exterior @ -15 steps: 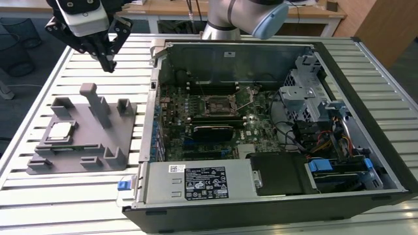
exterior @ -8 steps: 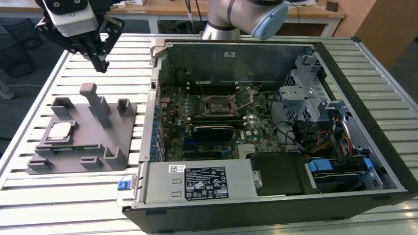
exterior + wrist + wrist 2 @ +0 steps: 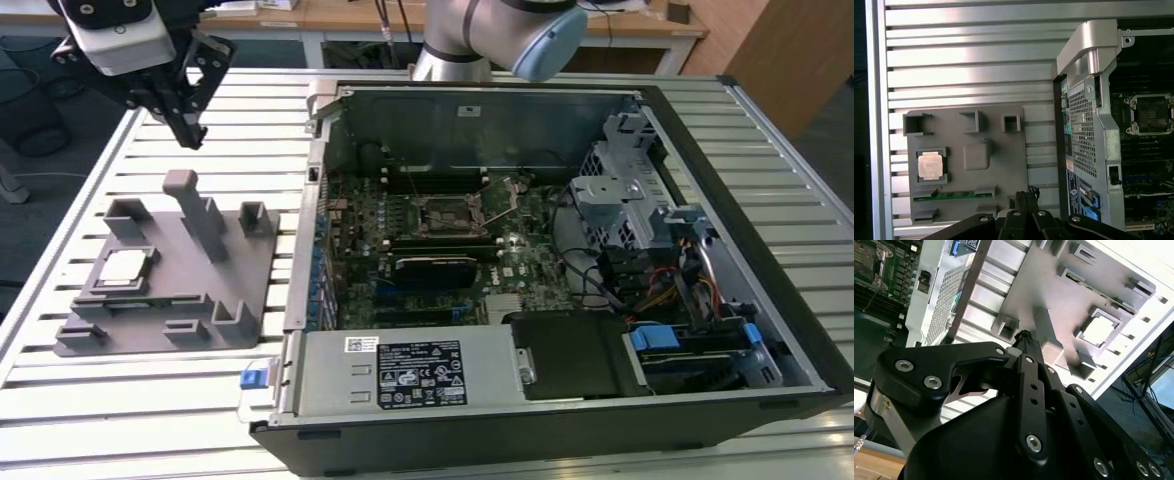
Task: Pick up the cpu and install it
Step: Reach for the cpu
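Jaws: black, slim tips drawn together to a narrow point, nothing between them, as seen in both wrist views. In the exterior view they hang in the upper left of the frame, clear of everything, above the slatted aluminium counter near the far end of the fixture. Below them is a grey moulded plastic fixture plate with upright posts and pockets. The cpu, a small flat square chip with a shiny silver-grey top, lies flat in a pocket toward the exterior view's left of that plate, apart from the jaws and untouched. To the exterior view's right, beside the plate, is the open black and silver computer case, lying on its side with the green motherboard exposed. The silver-framed square socket sits near the centre of the frame and looks vacant, latch lever raised, as best I can tell. Progress, by my reading: pick-up not yet made, install not yet begun, the whole task outstanding.
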Robot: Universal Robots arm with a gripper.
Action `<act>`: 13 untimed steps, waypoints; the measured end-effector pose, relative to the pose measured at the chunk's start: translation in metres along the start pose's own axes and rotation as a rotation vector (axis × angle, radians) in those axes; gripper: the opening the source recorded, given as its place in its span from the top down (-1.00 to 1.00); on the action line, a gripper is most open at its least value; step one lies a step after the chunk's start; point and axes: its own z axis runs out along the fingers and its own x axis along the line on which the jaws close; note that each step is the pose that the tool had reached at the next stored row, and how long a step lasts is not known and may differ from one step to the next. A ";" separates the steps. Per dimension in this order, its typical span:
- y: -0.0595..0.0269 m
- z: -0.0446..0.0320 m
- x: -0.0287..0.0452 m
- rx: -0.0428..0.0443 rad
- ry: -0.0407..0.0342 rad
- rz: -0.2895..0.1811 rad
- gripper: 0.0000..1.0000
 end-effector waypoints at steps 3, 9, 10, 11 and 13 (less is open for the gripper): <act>-0.0004 0.0000 0.0051 0.0000 0.0000 0.000 0.78; -0.0011 0.0000 0.0148 0.0001 0.0003 0.000 0.78; -0.0012 0.0000 0.0161 0.0001 0.0004 0.000 0.78; -0.0013 0.0001 0.0174 0.0001 0.0005 0.000 0.78; -0.0015 0.0001 0.0202 0.0001 0.0008 0.000 0.78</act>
